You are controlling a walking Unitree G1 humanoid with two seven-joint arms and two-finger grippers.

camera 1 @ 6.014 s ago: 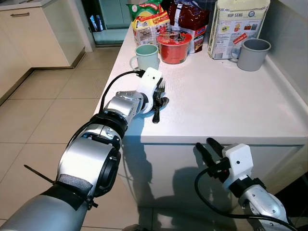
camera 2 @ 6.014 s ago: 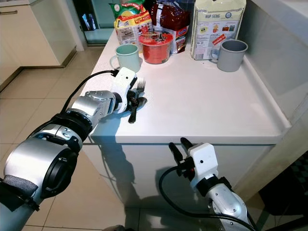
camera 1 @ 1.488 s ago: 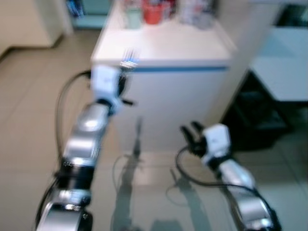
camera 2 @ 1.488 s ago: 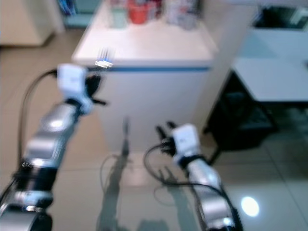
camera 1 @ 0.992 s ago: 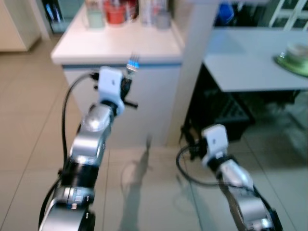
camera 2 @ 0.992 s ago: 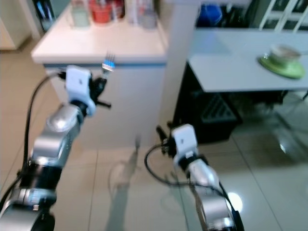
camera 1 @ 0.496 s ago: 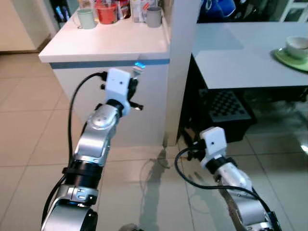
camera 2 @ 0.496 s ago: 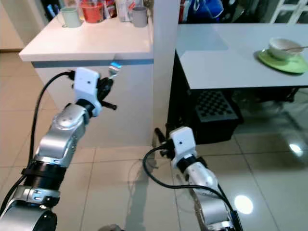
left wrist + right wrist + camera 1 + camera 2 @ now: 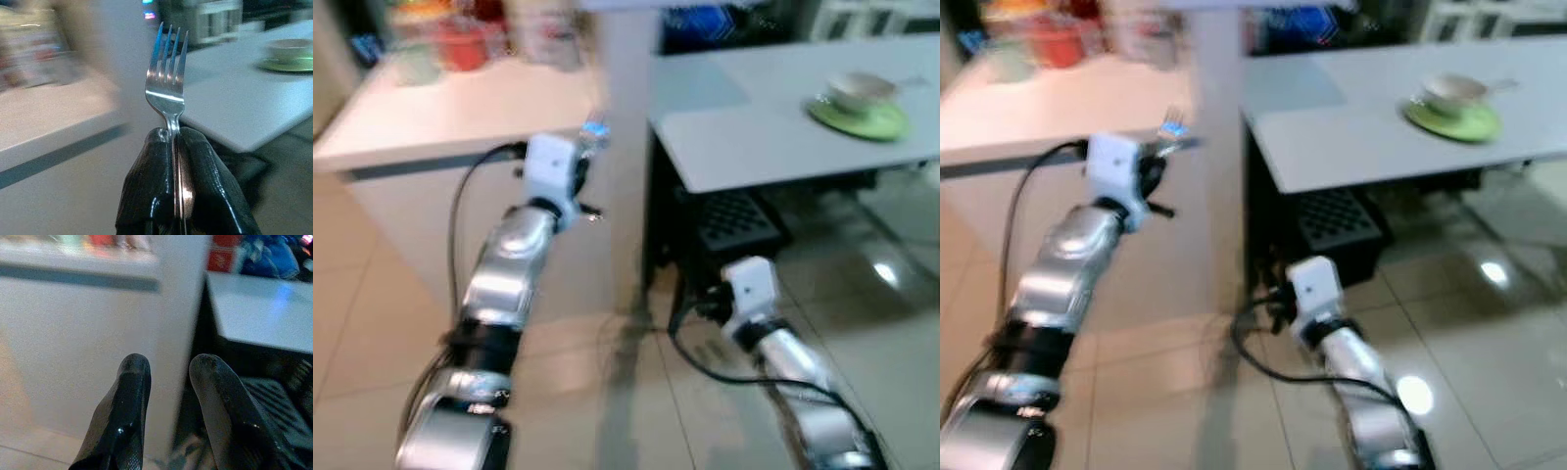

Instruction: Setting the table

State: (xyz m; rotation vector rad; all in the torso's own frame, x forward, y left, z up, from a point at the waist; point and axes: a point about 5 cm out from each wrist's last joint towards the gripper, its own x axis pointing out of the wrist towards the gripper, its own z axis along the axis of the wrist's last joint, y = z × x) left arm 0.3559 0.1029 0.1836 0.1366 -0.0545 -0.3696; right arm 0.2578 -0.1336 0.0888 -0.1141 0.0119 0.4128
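My left gripper [image 9: 175, 142] is shut on a silver fork [image 9: 167, 85], tines up; in the head views the fork [image 9: 595, 130] is held raised in front of the white counter [image 9: 431, 113]. A grey dining table [image 9: 773, 108] stands to the right, with a green plate [image 9: 859, 115] and a white bowl [image 9: 858, 90] on it at its far right. My right gripper [image 9: 168, 377] is open and holds nothing; in the head views it [image 9: 705, 305] hangs low over the floor near the table's front edge.
A white pillar [image 9: 617, 147] stands between counter and table. A dark crate [image 9: 734, 220] sits under the table. Cups and food packets [image 9: 470, 44] stand blurred at the counter's far end. Glossy tiled floor [image 9: 862, 313] lies ahead and to the right.
The camera has swung to the right: the counter slid left and the table with the green plate came closer into view. The fork stays held in my left gripper.
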